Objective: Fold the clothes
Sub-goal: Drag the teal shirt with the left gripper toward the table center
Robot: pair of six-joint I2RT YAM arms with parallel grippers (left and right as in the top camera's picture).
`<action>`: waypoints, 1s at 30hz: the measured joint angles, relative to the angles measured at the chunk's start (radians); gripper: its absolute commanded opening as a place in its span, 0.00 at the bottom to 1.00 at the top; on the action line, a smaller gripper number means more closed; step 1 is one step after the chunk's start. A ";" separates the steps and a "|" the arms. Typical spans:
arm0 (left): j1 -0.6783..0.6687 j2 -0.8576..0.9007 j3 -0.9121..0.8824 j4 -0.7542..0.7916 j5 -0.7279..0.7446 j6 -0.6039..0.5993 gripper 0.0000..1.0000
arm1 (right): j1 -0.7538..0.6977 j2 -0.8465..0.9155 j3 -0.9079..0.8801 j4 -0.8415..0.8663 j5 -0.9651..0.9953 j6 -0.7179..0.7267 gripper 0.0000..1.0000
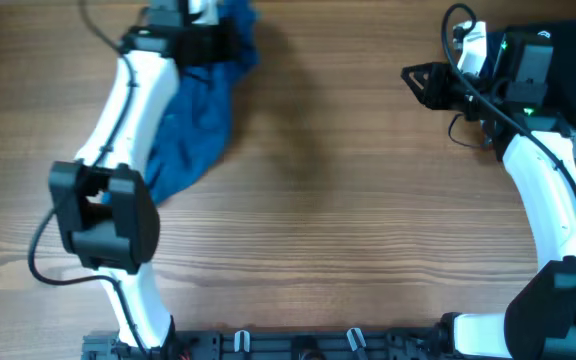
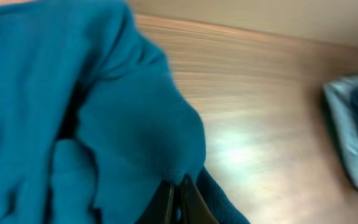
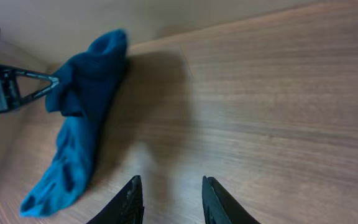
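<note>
The plain mid-blue, wrinkled soft fabric garment [image 1: 193, 120] hangs bunched in a long strip down onto the wooden worktop [image 1: 348, 200]. Its far end is pinched in the left hand [image 2: 178, 198], whose fingers are shut tight on a fold of the cloth. From the left hand the strip's long axis runs back toward the robot's base and slightly to the robot's left, and the free tail rests flat on the wood. The right hand [image 3: 171, 186] is well apart from the left hand, across a bare stretch of worktop on its right side. Its fingers are spread and hold nothing. The loose tail looks far closer to the left arm, so spreading the garment would probably mean a long reach for the right hand.
</note>
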 measured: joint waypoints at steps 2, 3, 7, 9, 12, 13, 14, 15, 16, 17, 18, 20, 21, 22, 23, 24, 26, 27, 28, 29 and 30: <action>-0.071 -0.005 0.002 -0.002 0.010 0.000 0.23 | -0.019 0.000 0.000 -0.013 0.000 0.000 0.32; -0.095 -0.005 0.001 -0.005 0.011 0.000 0.52 | -0.032 0.000 0.000 -0.020 0.001 0.000 0.31; -0.177 -0.005 0.002 -0.010 0.014 -0.004 1.00 | -0.087 0.000 0.000 -0.036 0.004 0.000 0.32; -0.185 -0.006 0.003 -0.051 0.013 -0.007 1.00 | -0.099 0.000 0.000 -0.048 0.004 0.000 0.33; -0.145 -0.029 0.004 -0.241 -0.026 -0.007 1.00 | -0.102 -0.003 0.000 -0.074 0.007 -0.010 0.34; -0.123 -0.046 0.004 -0.307 -0.043 -0.007 1.00 | -0.102 -0.005 0.000 -0.089 0.007 -0.012 0.38; -0.096 -0.070 0.004 -0.399 -0.066 -0.007 1.00 | -0.102 -0.006 0.000 -0.103 0.008 -0.022 0.38; -0.067 -0.097 0.006 -0.480 -0.089 -0.007 1.00 | -0.102 -0.006 0.000 -0.116 0.008 -0.035 0.39; -0.040 -0.121 0.006 -0.543 -0.112 -0.008 1.00 | -0.101 -0.007 0.000 -0.127 0.008 -0.048 0.39; -0.024 -0.135 0.006 -0.576 -0.132 -0.012 1.00 | -0.101 -0.007 0.000 -0.139 0.008 -0.061 0.38; -0.018 -0.147 0.000 -0.598 -0.167 -0.024 1.00 | -0.101 -0.007 0.000 -0.146 0.008 -0.071 0.38; -0.021 -0.153 -0.048 -0.614 -0.254 -0.077 1.00 | -0.101 -0.007 0.000 -0.164 0.008 -0.089 0.39; -0.022 -0.153 -0.090 -0.592 -0.293 -0.109 1.00 | -0.101 -0.007 0.000 -0.166 0.008 -0.098 0.38; -0.022 -0.154 -0.117 -0.580 -0.314 -0.129 1.00 | -0.101 -0.007 0.000 -0.167 0.008 -0.103 0.39; -0.022 -0.154 -0.174 -0.521 -0.338 -0.160 1.00 | -0.101 -0.007 0.000 -0.167 0.008 -0.109 0.39; -0.022 -0.153 -0.217 -0.476 -0.352 -0.183 1.00 | -0.101 -0.008 0.000 -0.167 0.008 -0.112 0.38; -0.022 -0.152 -0.317 -0.370 -0.374 -0.233 0.97 | -0.101 -0.008 0.000 -0.167 0.008 -0.116 0.39; -0.022 -0.152 -0.357 -0.314 -0.378 -0.251 0.95 | -0.101 -0.007 0.000 -0.169 0.008 -0.117 0.38; -0.022 -0.152 -0.391 -0.268 -0.380 -0.263 0.94 | -0.101 -0.008 0.000 -0.169 0.008 -0.117 0.38; -0.022 -0.151 -0.431 -0.212 -0.380 -0.276 0.91 | -0.101 -0.007 0.000 -0.167 0.008 -0.117 0.39; -0.022 -0.152 -0.455 -0.174 -0.380 -0.285 0.87 | -0.101 -0.007 0.000 -0.167 0.008 -0.117 0.39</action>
